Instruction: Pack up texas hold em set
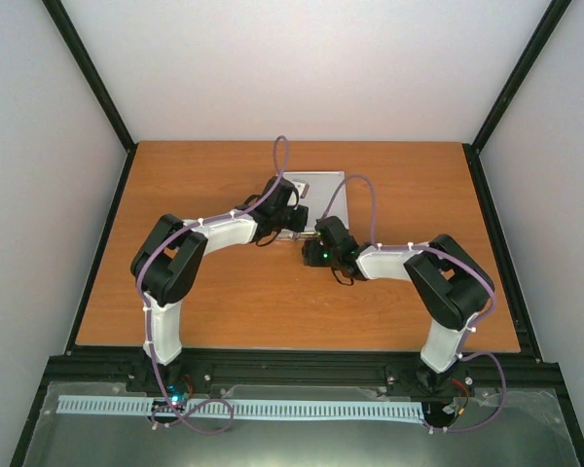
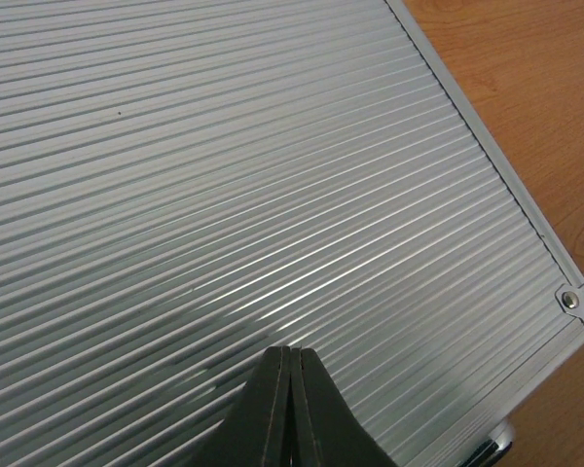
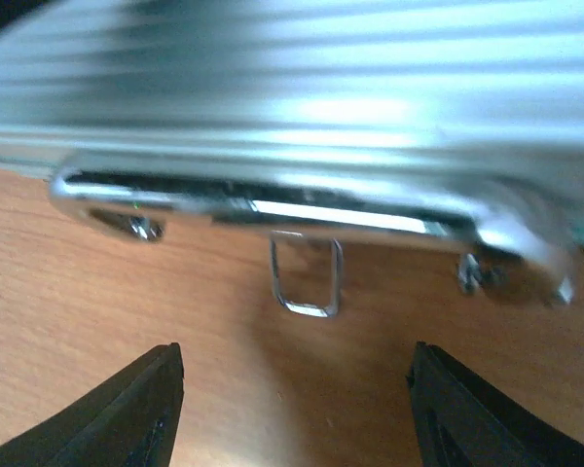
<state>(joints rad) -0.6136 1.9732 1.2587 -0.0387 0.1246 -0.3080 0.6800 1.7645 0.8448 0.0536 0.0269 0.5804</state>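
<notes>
The texas hold em set shows as a closed silver ribbed aluminium case [image 1: 327,191] lying flat on the wooden table; its inside is hidden. My left gripper [image 2: 292,352] is shut, its tips over the ribbed lid [image 2: 253,165] near one riveted corner [image 2: 570,299], with nothing between them. My right gripper [image 3: 294,355] stands open low over the table, facing the case's side [image 3: 302,107]. A small wire latch loop [image 3: 307,280] hangs from the chrome edge fitting [image 3: 273,202], just ahead of the gap between the fingers [image 3: 146,409], untouched. In the top view both grippers meet at the case's near edge [image 1: 302,238].
The wooden table [image 1: 224,311] is bounded by black frame posts and white walls. Bare wood [image 2: 535,88] shows beside the case's corner. A black rail with a white slotted strip [image 1: 234,409] runs along the near edge by the arm bases.
</notes>
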